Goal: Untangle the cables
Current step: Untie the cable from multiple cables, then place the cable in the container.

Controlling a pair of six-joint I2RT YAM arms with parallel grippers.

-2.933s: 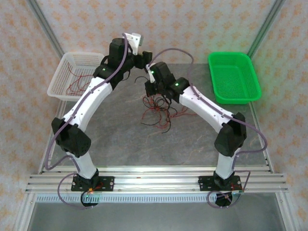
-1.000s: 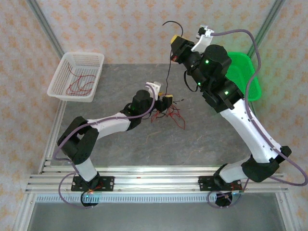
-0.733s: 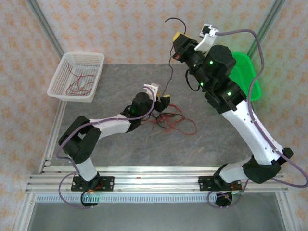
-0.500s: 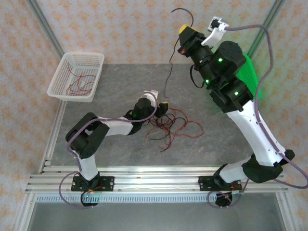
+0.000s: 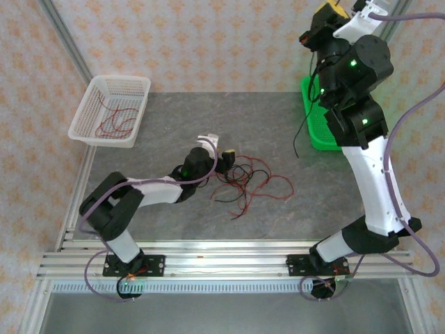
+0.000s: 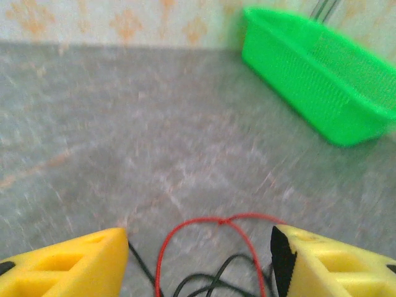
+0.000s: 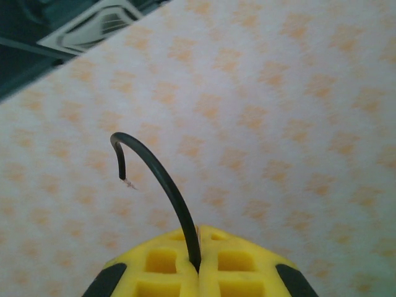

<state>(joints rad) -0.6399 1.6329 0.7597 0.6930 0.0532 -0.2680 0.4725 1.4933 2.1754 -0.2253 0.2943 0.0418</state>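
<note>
A loose tangle of red and black cables lies on the grey table. My left gripper sits low at the tangle's left edge. Its yellow fingers stand open either side of a red cable loop and black cables, gripping nothing. My right gripper is raised high at the back right. It is shut on a single black cable that dangles free above the table, clear of the tangle. In the right wrist view the black cable curls up out of the shut gripper.
A green basket stands at the back right, partly behind the right arm, and is seen ahead as the green basket from the left wrist. At the back left a white basket holds several red cables.
The right arm has risen and swung right towards the green basket, pulling the black cable free of the tangle. The tangle has spread out. The left gripper has come down to its edge.
</note>
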